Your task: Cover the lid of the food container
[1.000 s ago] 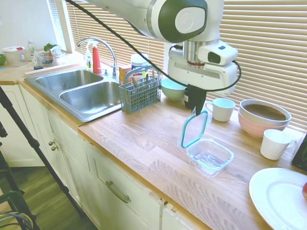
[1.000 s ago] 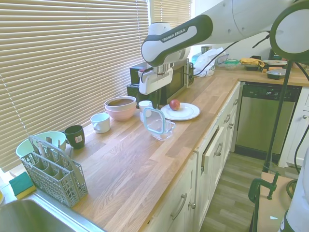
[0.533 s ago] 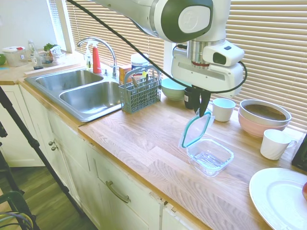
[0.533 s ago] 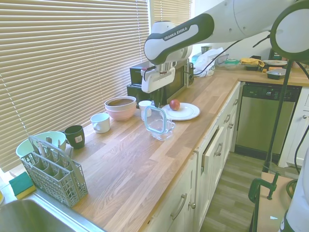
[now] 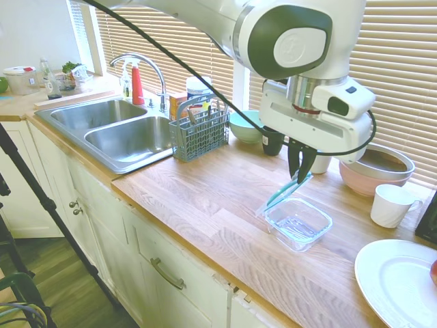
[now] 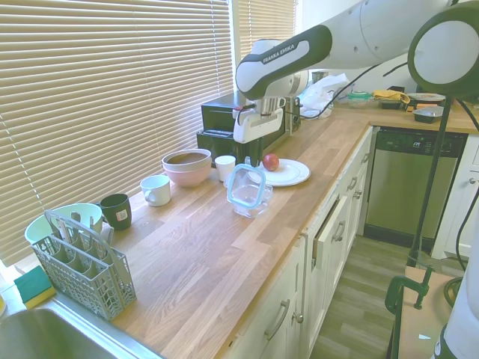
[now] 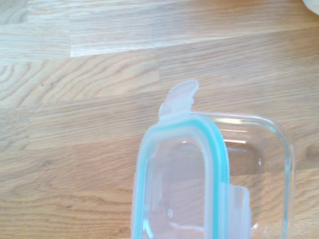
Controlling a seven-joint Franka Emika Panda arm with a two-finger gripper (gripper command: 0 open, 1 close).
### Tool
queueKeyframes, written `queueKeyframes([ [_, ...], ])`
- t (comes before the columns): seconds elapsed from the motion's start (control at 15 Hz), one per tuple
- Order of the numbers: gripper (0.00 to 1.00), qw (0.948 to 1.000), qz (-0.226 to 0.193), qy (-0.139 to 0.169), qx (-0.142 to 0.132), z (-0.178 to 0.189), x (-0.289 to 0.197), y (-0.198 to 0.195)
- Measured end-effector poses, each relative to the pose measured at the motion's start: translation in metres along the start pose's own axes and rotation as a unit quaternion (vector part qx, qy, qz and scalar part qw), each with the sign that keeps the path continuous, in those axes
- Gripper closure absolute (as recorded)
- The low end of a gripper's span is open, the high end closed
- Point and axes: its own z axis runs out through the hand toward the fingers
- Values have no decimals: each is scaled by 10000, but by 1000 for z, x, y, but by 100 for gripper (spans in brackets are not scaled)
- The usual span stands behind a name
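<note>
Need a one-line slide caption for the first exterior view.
Gripper holds the lid tilted over the food container on the counter.

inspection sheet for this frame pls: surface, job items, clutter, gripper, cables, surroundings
Surface: wooden countertop, dry as far as the views show.
Job items: lid tilted, low edge at the rim of the food container, high edge in the gripper; not seated. Container looks empty.
Clutter: white plate with an apple, pink-and-white bowls, white mugs, teal bowl, grey utensil caddy.
Gripper: gripper shut on the lid's upper edge.
Cables: black cable running along the arm.
Surroundings: double sink, window blinds, dishwasher.
</note>
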Motion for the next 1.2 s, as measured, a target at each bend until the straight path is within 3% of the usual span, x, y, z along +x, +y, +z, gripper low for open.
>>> queueKeyframes([
  [0.67,100,9990,215,-200,334,22,31,24],
  [1.2,100,9961,557,-512,462,87,62,45],
])
